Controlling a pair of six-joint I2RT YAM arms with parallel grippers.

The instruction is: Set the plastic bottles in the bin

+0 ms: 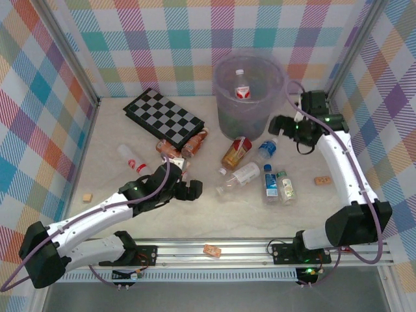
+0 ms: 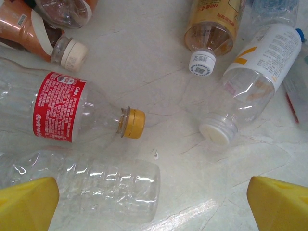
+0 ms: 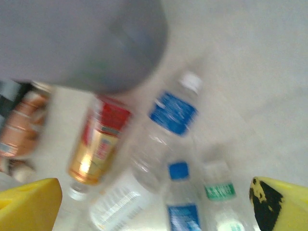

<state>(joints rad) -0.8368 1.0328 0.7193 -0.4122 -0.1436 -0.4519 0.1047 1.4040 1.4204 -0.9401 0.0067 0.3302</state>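
Note:
The bin stands at the back of the table with one red-labelled bottle inside it. Several plastic bottles lie in front of it, among them a gold one, a white-labelled one and a blue-labelled one. My left gripper hangs open over the left end of the group. In the left wrist view, an unlabelled clear bottle lies by its left fingertip, beside a red-labelled bottle with a yellow cap. My right gripper is open beside the bin, with nothing between its fingers.
A checkerboard lies to the left of the bin. Small orange-tan cubes sit at the left, the right and on the front rail. The blurred right wrist view has the bin above several bottles.

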